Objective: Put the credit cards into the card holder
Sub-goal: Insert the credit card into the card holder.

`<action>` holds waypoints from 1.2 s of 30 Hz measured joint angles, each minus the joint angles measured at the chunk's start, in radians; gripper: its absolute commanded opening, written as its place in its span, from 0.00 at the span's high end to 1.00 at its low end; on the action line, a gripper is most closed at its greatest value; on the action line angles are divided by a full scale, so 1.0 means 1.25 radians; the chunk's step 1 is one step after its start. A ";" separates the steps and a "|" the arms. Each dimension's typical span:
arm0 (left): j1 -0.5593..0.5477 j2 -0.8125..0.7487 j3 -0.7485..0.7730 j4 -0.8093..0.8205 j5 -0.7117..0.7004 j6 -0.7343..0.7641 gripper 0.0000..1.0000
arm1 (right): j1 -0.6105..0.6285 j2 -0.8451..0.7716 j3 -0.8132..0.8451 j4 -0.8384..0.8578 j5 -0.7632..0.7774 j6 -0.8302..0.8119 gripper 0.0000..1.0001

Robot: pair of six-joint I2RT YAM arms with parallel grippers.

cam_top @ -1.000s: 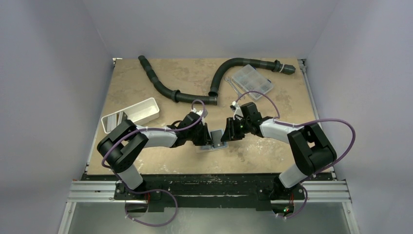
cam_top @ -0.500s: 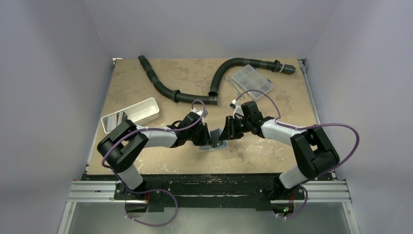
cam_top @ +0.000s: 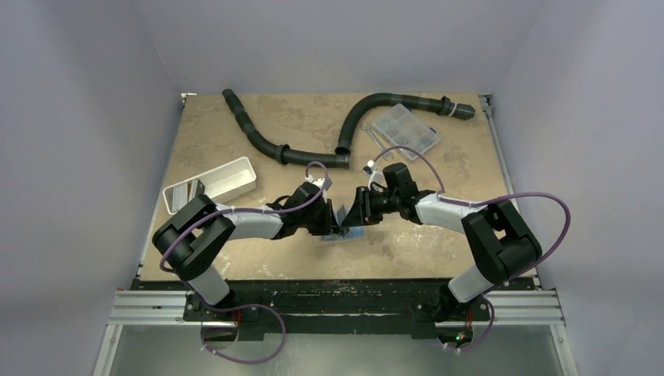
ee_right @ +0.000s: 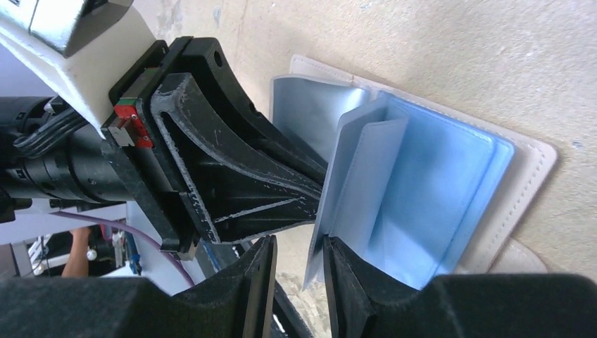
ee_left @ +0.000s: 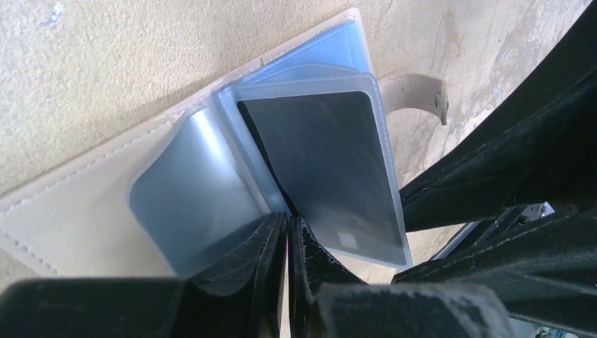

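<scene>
The tan card holder (cam_top: 342, 233) lies open on the table between both grippers. In the left wrist view its tan cover (ee_left: 70, 211) holds pale grey-blue sleeves, and a dark credit card (ee_left: 324, 169) sits inside one raised sleeve; the snap tab (ee_left: 415, 91) sticks out beyond. My left gripper (ee_left: 287, 229) is shut, pinching a sleeve leaf at its edge. My right gripper (ee_right: 299, 246) is open; a standing sleeve leaf (ee_right: 366, 183) rests against its right finger. The left gripper's fingers (ee_right: 232, 190) show opposite. Loose cards lie in the white tray.
A white oblong tray (cam_top: 211, 184) stands at the left. Two black corrugated hoses (cam_top: 258, 137) (cam_top: 376, 106) lie across the back. A clear compartment box (cam_top: 405, 131) sits at the back right. The table's front edge is a short way in front of the card holder.
My right gripper has moved up and left over the card holder. The left gripper has stayed at the holder's left side.
</scene>
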 measured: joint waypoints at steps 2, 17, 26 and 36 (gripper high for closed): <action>0.000 -0.010 -0.005 -0.006 -0.007 0.000 0.77 | 0.005 0.004 0.000 0.009 -0.005 0.005 0.61; 0.023 -0.337 -0.034 -0.223 -0.090 0.008 0.53 | 0.062 0.070 0.066 -0.019 -0.001 -0.006 0.49; 0.135 -0.474 -0.018 -0.376 -0.124 0.042 0.48 | 0.113 0.172 0.177 -0.010 0.024 -0.018 0.34; 0.140 -0.278 -0.005 -0.174 0.044 -0.009 0.44 | 0.098 0.034 0.082 -0.060 0.111 -0.052 0.42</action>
